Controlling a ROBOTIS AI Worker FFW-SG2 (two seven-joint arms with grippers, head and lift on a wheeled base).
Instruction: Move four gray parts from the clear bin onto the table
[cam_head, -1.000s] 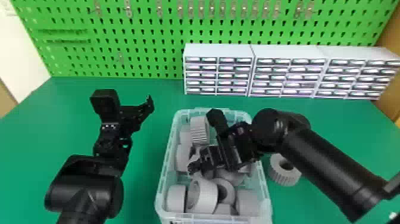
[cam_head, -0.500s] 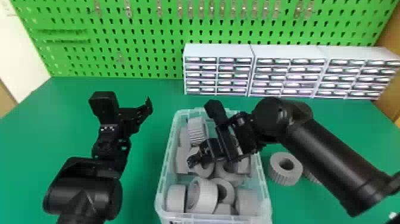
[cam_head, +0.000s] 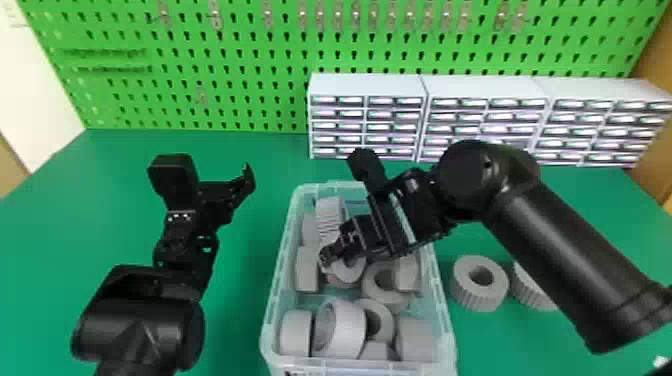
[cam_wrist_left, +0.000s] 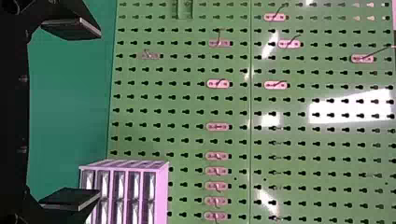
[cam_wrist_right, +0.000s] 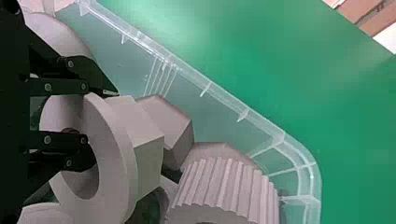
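Note:
In the head view the right gripper is inside the clear bin, at a ring-shaped gray part. The right wrist view has the right gripper shut across the wall of this gray part, one finger in its hole and the other outside. Several more gray parts lie jumbled in the bin. Two ribbed gray parts rest on the table to the bin's right, one partly behind the right arm. The left gripper is parked left of the bin; in the left wrist view the left gripper is open.
White drawer cabinets stand along the back of the green table, before a green pegboard. The right forearm crosses over the table right of the bin.
The right gripper has shifted slightly toward the back of the bin, and its arm has swung, uncovering the second table part. The left arm has barely moved.

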